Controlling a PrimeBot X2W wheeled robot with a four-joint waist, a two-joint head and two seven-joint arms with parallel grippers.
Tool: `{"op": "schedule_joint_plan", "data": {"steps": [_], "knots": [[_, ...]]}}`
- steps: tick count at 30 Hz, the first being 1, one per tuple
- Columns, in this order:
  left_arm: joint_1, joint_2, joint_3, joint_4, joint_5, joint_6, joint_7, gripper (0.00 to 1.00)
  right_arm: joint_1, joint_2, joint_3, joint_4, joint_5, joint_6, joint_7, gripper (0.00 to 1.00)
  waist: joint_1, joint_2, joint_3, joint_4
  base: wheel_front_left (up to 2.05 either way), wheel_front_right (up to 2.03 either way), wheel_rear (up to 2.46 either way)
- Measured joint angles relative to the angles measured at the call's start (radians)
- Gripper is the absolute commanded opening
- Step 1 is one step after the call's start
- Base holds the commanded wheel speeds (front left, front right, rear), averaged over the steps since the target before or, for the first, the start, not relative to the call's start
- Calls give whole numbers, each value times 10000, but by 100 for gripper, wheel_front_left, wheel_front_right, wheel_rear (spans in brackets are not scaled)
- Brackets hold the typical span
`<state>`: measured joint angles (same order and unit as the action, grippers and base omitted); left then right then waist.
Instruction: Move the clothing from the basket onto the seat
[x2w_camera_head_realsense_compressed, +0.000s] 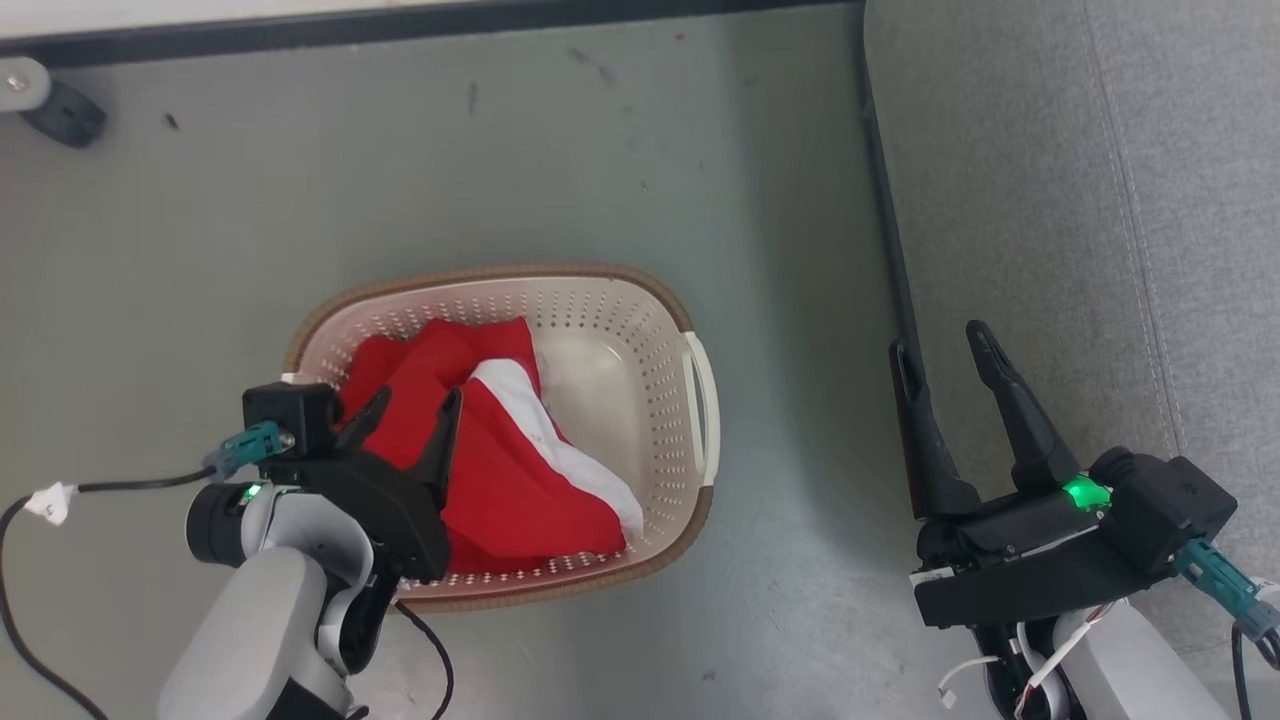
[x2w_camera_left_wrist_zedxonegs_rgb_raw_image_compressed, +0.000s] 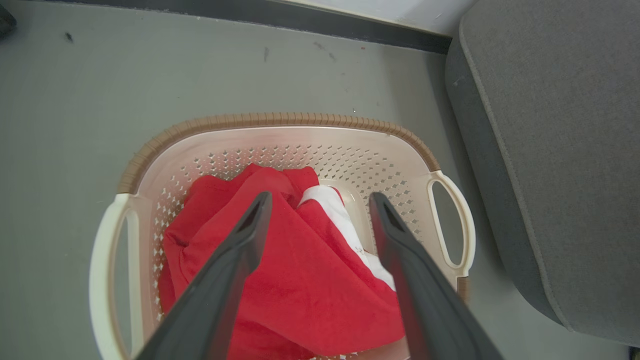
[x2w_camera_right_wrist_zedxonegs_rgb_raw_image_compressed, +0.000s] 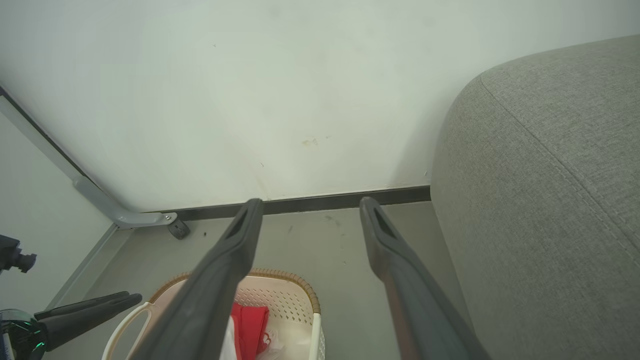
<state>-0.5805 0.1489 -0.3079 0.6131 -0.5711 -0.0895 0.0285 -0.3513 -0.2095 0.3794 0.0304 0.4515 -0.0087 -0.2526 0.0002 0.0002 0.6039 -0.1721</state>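
A smooth grey-green floor (x2w_camera_head_realsense_compressed: 500, 150), scuffed with a few dark marks, runs to a black skirting (x2w_camera_head_realsense_compressed: 400, 25) along its far edge, under a plain white wall (x2w_camera_right_wrist_zedxonegs_rgb_raw_image_compressed: 250, 100). Near the floor's far left corner sits a small dark caster (x2w_camera_head_realsense_compressed: 55, 115). The seat (x2w_camera_head_realsense_compressed: 1100, 200) takes up the floor's right side. It is grey woven upholstery with rounded edges and a stitched seam, and the picture's top and right sides cut it off.

The basket (x2w_camera_head_realsense_compressed: 480, 275) stands on the floor left of the seat and apart from it. It is oval, cream-white plastic pierced with small diamond holes, with a ribbed brown rim and looped side handles. The clothing (x2w_camera_head_realsense_compressed: 520, 480) lies inside, heaped toward the basket's left and near sides, so the bare bottom shows toward the right handle (x2w_camera_head_realsense_compressed: 700, 400). It is soft bright red cloth, crumpled in folds, with a broad white band across it. How many garments make up the heap is hard to tell.

The left gripper (x2w_camera_head_realsense_compressed: 418, 397) hangs over the basket's near-left part, its two long dark fingers spread wide above the red cloth and pinching nothing. Whether the tips touch the cloth cannot be told. Its body hides that stretch of rim and part of the heap. A black cable (x2w_camera_head_realsense_compressed: 130, 485) trails from it. The right gripper (x2w_camera_head_realsense_compressed: 938, 340) is at the seat's left edge, fingers likewise spread and empty.
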Motion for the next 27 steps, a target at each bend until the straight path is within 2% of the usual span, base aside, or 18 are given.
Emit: {"op": "schedule_joint_plan", "data": {"steps": [10,14,19,24,27], "knots": [[-731,-232,-119,1287,-94,19,976,100,-154,439,25,-36,-127,84,-15,100,-1,-1,855,-447,0,0,0],[-1239,-309,61,1847,-391,209,1315,100,-263,537,17,-44,-144,94,-40,100,-1,-1,1168,-656,0,0,0],[-1547,-443,113,2495,-433,696,1701,100,-288,734,33,23,-207,180,-42,100,-1,-1,1393,-859,0,0,0],[-1806,-514,159,2909,-493,826,2027,100,-288,882,113,38,-221,213,-40,100,-1,-1,1601,-1029,0,0,0],[-2032,-570,211,3196,-502,1055,2201,100,-289,951,150,42,-293,268,-40,100,-1,-1,1747,-1124,0,0,0]]}}
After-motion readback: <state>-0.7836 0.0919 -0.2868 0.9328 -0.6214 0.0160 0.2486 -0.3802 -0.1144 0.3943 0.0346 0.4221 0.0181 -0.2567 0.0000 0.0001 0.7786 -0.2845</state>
